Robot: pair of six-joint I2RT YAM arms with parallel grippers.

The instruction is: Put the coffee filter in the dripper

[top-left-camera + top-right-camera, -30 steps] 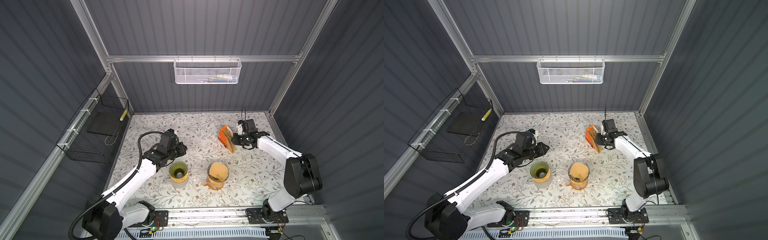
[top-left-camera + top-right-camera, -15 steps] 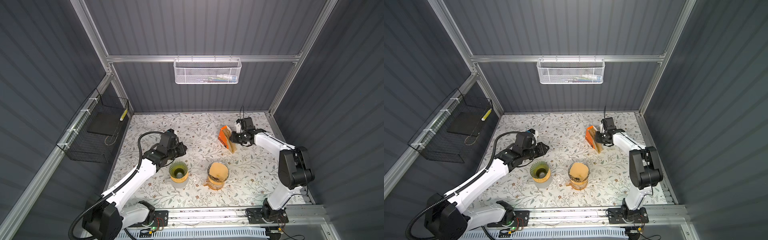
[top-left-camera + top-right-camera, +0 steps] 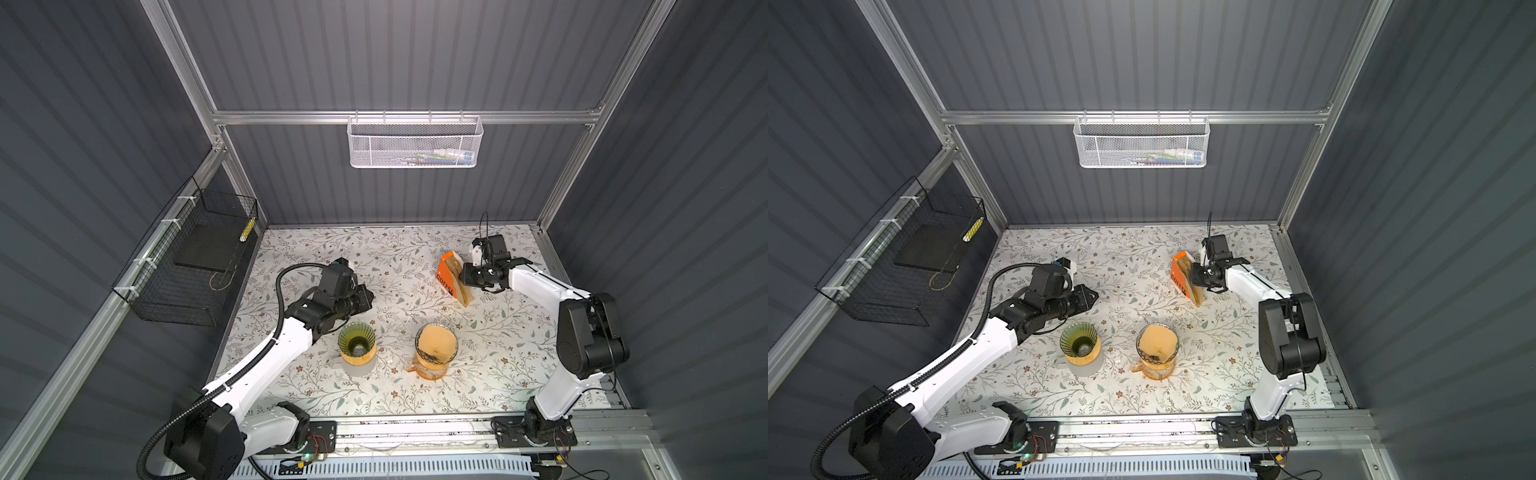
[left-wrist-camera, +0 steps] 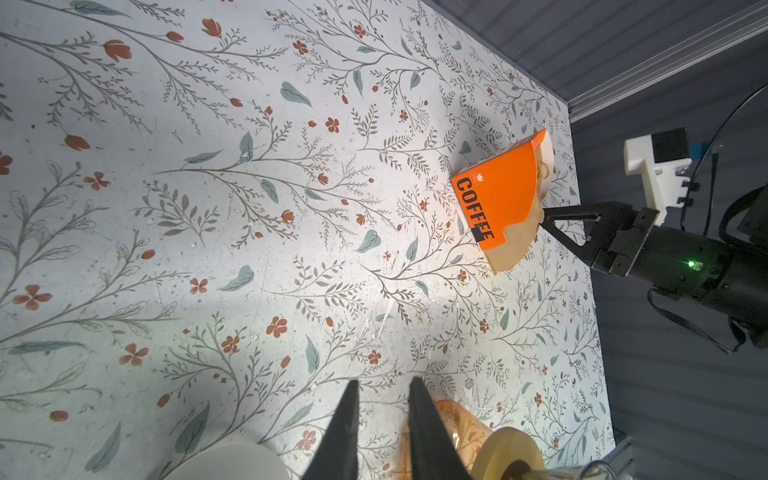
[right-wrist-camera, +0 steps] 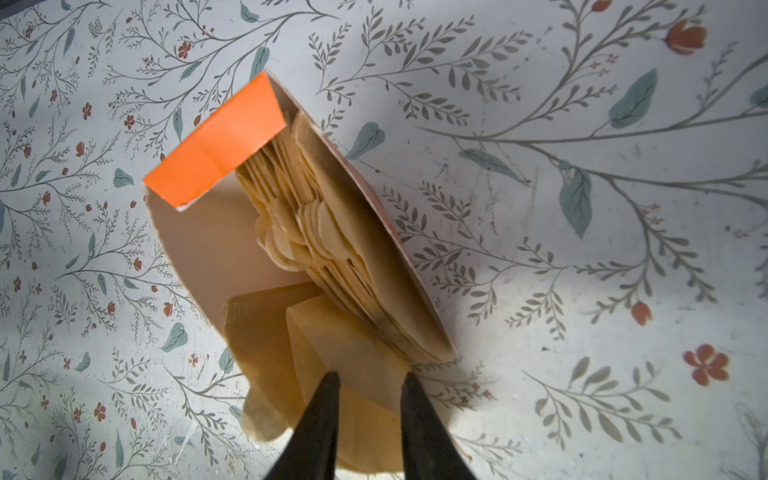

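Note:
An orange box (image 3: 445,275) (image 5: 216,141) marked COFFEE stands at the back right, packed with tan coffee filters (image 5: 332,232). One loose filter (image 5: 357,345) sticks out of its open end. My right gripper (image 5: 370,376) (image 3: 462,275) is at that end, jaws a little apart over the loose filter. A green dripper (image 3: 356,341) (image 3: 1078,340) sits on a white mug at front centre. To its right, an amber dripper (image 3: 436,347) (image 3: 1158,345) on an amber carafe holds a filter. My left gripper (image 4: 383,380) (image 3: 368,297) hovers behind the green dripper, slightly open and empty.
A white mesh basket (image 3: 413,143) hangs on the back wall and a black wire basket (image 3: 195,266) on the left wall. The floral table (image 3: 316,249) ends at a metal rail (image 3: 415,428) along the front, where both arm bases sit.
The right arm has shifted slightly at the box, its elbow drawing in. The box, both drippers and the left arm have stayed put.

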